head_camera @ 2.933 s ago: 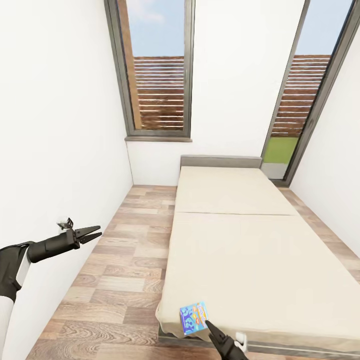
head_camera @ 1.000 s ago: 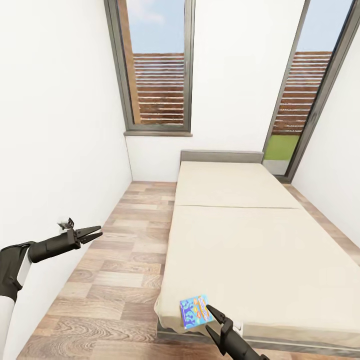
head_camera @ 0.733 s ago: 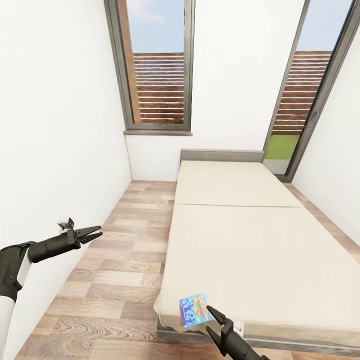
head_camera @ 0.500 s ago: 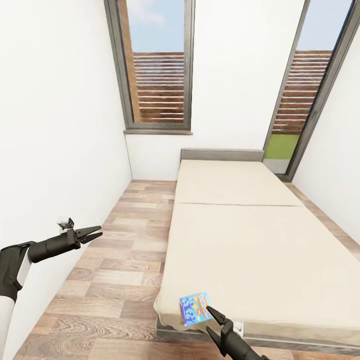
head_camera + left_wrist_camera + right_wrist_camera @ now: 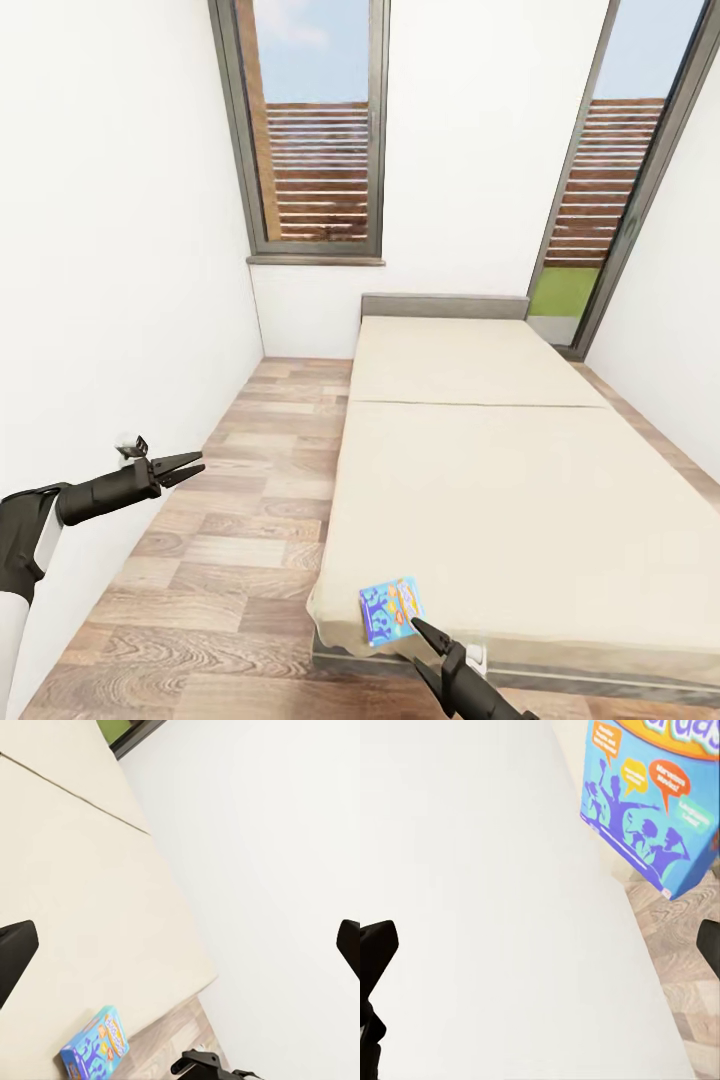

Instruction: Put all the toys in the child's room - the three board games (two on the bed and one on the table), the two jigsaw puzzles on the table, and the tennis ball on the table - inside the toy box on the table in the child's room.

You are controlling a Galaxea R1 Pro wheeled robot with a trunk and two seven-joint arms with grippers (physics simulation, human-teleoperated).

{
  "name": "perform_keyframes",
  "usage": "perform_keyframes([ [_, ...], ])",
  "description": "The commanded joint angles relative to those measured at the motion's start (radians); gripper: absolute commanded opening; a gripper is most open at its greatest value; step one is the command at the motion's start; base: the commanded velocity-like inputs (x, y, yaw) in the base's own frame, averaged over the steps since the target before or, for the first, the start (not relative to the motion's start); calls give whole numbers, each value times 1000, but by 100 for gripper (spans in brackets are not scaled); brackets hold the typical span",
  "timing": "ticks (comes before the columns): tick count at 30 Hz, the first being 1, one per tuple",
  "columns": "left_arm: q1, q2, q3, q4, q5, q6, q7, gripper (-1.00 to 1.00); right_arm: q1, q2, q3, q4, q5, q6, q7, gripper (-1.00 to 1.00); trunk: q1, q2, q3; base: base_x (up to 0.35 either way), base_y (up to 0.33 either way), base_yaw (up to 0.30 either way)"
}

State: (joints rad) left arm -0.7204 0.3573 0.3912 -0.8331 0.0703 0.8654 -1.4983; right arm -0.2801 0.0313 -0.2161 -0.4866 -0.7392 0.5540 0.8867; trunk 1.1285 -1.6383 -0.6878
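While the right gripper [image 5: 420, 645] hangs with its jaws apart and empty at the near end of the bed [image 5: 520, 500], the one board game [image 5: 390, 611] in view lies flat on the mattress at its near left corner, just beside the upper fingertip. In the head view the box sits ahead of the gripper and slightly toward the robot's left. Whether the fingertip touches the box edge cannot be told. The box's long axis runs roughly along the length of the bed, tilted a little, with its near short edge close to the mattress edge. In the right wrist view the box [image 5: 656, 802] appears off to one side of the line between the two fingers, not centred between them, so the coming grasp probably requires a sideways correction toward the box before closing.

The left gripper [image 5: 190, 465] is held out over the wood floor [image 5: 230, 560], well apart from the bed, jaws wide apart with nothing between them. The right arm is clearly the nearer one.

Count in view:
- Board games: one, light blue with cartoon art.
- Beds: one.
- Grippers: two.
- Windows [image 5: 315, 140]: two tall ones on the far walls.

Judged stage: approach to the board game, grasp not yet made.
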Motion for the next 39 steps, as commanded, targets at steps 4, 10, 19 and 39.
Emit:
perform_keyframes([
  [4, -1, 0, 0, 0, 0, 11, -4, 100, -1, 1, -5, 0, 3, 7, 1, 100, 15, -29, -14, 0, 0, 0],
  [10, -1, 0, 0, 0, 0, 11, -4, 100, -1, 0, -5, 0, 5, 7, 1, 100, 38, -71, -32, 0, 0, 0],
  [19, -1, 0, 0, 0, 0, 11, -4, 100, -1, 1, -5, 0, 6, 4, 1, 100, 73, -134, -61, 0, 0, 0],
  [39, -1, -1, 0, 0, 0, 9, -4, 100, -1, 1, 31, 2, 30, -189, -8, 100, 150, -274, -123, 0, 0, 0],
])
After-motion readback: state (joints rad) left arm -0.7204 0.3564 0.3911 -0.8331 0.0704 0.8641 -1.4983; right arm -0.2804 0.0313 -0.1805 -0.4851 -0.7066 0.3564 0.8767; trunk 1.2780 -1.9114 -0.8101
